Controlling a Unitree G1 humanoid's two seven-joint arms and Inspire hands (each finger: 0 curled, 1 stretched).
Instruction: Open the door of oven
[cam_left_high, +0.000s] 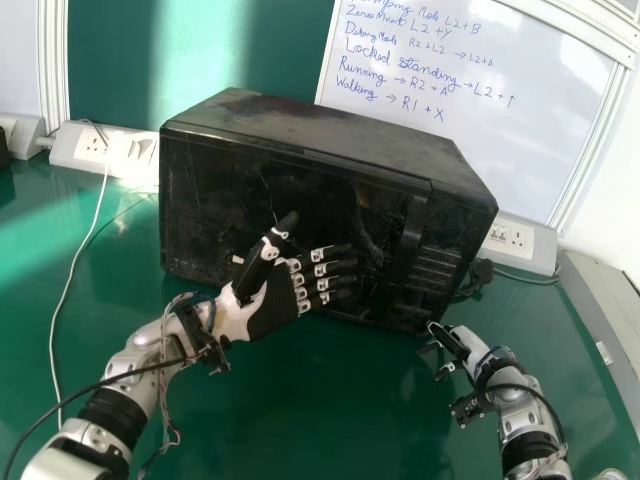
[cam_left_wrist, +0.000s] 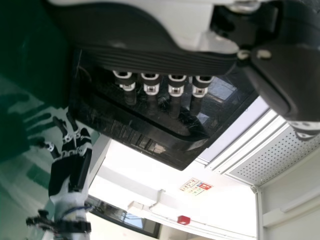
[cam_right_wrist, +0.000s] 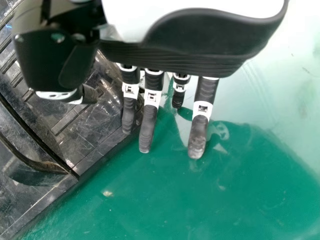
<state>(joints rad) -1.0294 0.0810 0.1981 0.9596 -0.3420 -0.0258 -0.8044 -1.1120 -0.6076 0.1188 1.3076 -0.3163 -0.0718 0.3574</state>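
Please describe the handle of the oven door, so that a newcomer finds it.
On the green table stands a big black oven. Near the right end of its front, in the head view, the handle is the long upright bar. Unlike the stacked horizontal slats just right of it, it is one single piece.

head cam looking forward and down from well behind the fingers, black-and-white plastic left hand's wrist cam right by its fingers, facing the boxy black plastic oven, black-and-white plastic right hand's just as close, aimed down past its fingers, all three sharing the slatted black panel
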